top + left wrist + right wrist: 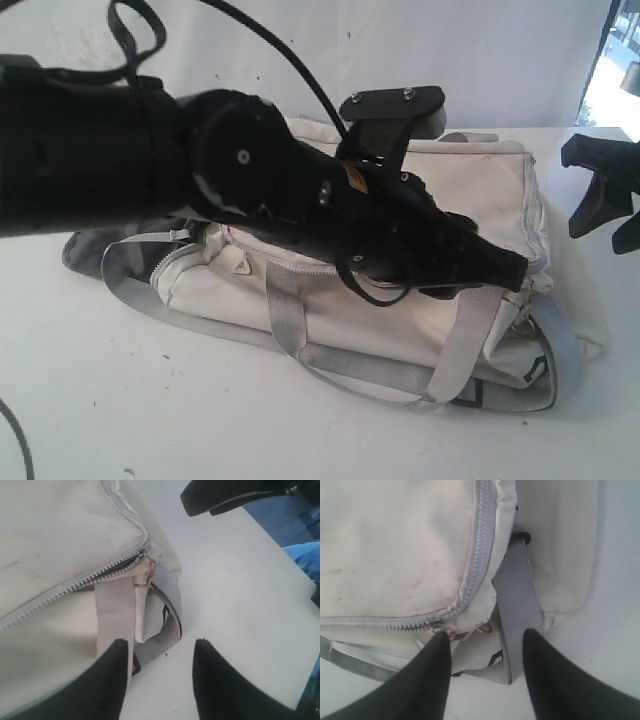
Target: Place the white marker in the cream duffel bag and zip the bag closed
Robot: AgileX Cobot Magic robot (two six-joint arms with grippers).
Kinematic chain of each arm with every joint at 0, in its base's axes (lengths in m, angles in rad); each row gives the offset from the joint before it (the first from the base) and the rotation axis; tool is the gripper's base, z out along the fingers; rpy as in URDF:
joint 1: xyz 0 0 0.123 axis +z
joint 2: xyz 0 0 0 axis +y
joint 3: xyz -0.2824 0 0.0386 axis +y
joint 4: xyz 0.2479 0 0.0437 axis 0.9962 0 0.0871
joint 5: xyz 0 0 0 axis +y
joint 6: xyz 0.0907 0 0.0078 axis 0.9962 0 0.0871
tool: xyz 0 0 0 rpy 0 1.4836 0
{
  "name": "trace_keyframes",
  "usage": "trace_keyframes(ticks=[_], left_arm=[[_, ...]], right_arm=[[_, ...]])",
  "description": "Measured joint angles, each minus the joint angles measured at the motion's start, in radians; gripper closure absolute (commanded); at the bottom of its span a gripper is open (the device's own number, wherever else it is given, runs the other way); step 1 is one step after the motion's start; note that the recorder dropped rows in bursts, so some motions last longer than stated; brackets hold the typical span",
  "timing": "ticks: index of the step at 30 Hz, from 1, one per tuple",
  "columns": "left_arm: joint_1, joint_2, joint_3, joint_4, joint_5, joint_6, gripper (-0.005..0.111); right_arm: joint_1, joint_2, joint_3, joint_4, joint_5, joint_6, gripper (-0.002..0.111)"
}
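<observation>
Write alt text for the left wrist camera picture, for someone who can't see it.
A soft cream fabric duffel bag lies on a white table, with its metal zipper slider near the bag's corner, next to a grey webbing strap. The left tool, its two black fingers apart and holding nothing, points at that corner.

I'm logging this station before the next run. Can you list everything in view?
cream duffel bag: one, cream with pinkish smudges, on the table
webbing straps: several, grey, on the bag's side and around it
zipper: one, grey, along the bag's top edge
table: one, white, under the bag
cable: at least one, black, above the left arm
white marker: none in view
left arm: one, black, reaching over the bag
left gripper: one, black, open, near the bag's corner strap
right gripper: one, black, open, beside the bag's end
</observation>
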Motion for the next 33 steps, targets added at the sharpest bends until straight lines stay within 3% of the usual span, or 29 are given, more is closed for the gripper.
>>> trace_keyframes(ticks=[4,11,18,23,28,33], left_arm=[[-0.009,0.049,0.000,-0.046,-0.053,0.000,0.064],[-0.011,0.075,0.001,-0.055,-0.031,0.000,0.064],[-0.011,0.075,0.001,-0.055,-0.029,0.002,0.064],[-0.011,0.075,0.001,-0.055,-0.029,0.002,0.064],[-0.011,0.075,0.001,-0.055,-0.029,0.002,0.064],[-0.011,0.075,0.001,-0.055,-0.029,0.002,0.064]], right_arm=[[-0.002,0.000,0.034,0.038,-0.058,0.004,0.066],[-0.004,0.004,0.103,0.149,-0.268,0.051,0.066],[-0.004,0.143,0.107,0.233,-0.256,0.069,0.066],[-0.004,0.194,0.107,0.278,-0.254,0.069,0.080],[-0.004,0.205,0.107,0.289,-0.262,0.051,0.108],[-0.004,0.203,0.107,0.344,-0.262,-0.013,0.108]])
